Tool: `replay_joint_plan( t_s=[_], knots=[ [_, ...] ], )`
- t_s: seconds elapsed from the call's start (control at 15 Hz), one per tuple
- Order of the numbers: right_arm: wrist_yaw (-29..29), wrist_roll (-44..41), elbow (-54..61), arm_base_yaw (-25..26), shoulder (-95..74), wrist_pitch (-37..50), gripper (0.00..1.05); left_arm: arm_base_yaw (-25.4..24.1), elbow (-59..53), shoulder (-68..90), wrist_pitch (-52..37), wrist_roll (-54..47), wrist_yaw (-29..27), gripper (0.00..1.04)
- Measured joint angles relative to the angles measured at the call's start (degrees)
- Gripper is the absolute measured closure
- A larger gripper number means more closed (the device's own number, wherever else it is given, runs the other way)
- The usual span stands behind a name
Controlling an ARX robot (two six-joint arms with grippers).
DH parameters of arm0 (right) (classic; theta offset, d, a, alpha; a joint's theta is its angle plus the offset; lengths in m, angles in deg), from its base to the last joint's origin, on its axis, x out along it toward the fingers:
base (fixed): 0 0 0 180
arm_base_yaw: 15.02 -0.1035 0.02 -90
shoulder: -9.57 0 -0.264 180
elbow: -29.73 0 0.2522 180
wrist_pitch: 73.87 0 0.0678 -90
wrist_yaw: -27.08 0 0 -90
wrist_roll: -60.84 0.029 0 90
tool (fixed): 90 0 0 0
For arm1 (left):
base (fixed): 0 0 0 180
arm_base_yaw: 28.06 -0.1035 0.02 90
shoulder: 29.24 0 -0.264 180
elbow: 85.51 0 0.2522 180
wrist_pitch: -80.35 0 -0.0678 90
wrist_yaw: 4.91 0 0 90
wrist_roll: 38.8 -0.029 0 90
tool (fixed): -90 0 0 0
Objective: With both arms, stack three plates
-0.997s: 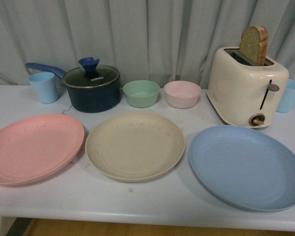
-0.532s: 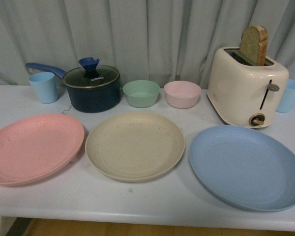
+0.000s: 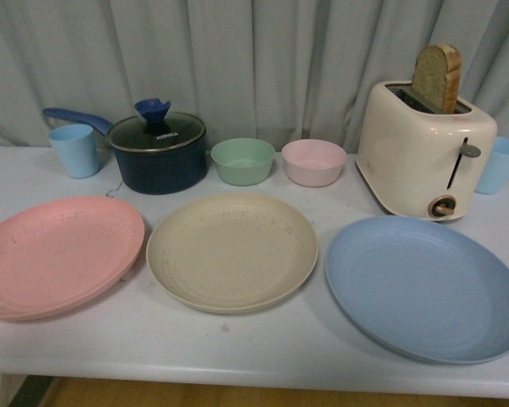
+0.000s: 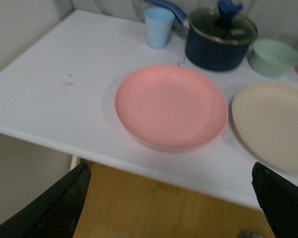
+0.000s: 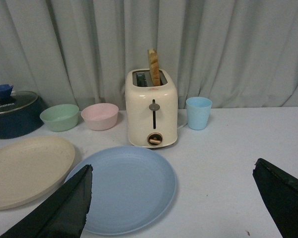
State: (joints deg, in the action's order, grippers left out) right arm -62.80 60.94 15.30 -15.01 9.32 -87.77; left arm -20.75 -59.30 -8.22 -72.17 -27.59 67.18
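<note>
Three plates lie side by side along the white table's front: pink plate (image 3: 58,254) on the left, beige plate (image 3: 232,250) in the middle, blue plate (image 3: 424,287) on the right. None overlaps another. Neither arm shows in the front view. In the left wrist view the left gripper (image 4: 171,198) is open, held off the table's front edge, short of the pink plate (image 4: 171,106) with the beige plate (image 4: 273,124) beside it. The right gripper (image 5: 171,196) is open above the table; one finger (image 5: 59,210) overlaps the edge of the blue plate (image 5: 126,186).
Along the back of the table (image 3: 263,352) stand a light blue cup (image 3: 75,150), a dark blue lidded pot (image 3: 157,153), a green bowl (image 3: 243,160), a pink bowl (image 3: 314,162), a cream toaster (image 3: 424,148) holding bread, and another blue cup (image 3: 499,164). A curtain hangs behind.
</note>
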Motion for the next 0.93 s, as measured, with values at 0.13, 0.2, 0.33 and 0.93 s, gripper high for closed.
replay_joint_plan(
  t_s=[0.13, 0.2, 0.33, 0.93],
  knots=[
    [-0.11, 0.02, 0.00, -0.02, 0.00, -0.07, 0.06, -3.61, 7.02, 14.21, -12.66, 1.09, 1.99, 0.07],
    [-0.13, 0.02, 0.00, 0.00, 0.00, -0.04, 0.06, -4.90, 10.34, 23.17, -18.71, 0.83, 5.77, 0.07],
    [-0.13, 0.02, 0.00, 0.00, 0.00, -0.07, 0.06, -8.11, 22.91, 53.88, -27.85, -1.95, 11.39, 0.07],
    [-0.13, 0.02, 0.00, 0.00, 0.00, -0.04, 0.06, -18.32, 48.78, 94.90, -23.82, -3.58, 11.17, 0.07]
  ],
)
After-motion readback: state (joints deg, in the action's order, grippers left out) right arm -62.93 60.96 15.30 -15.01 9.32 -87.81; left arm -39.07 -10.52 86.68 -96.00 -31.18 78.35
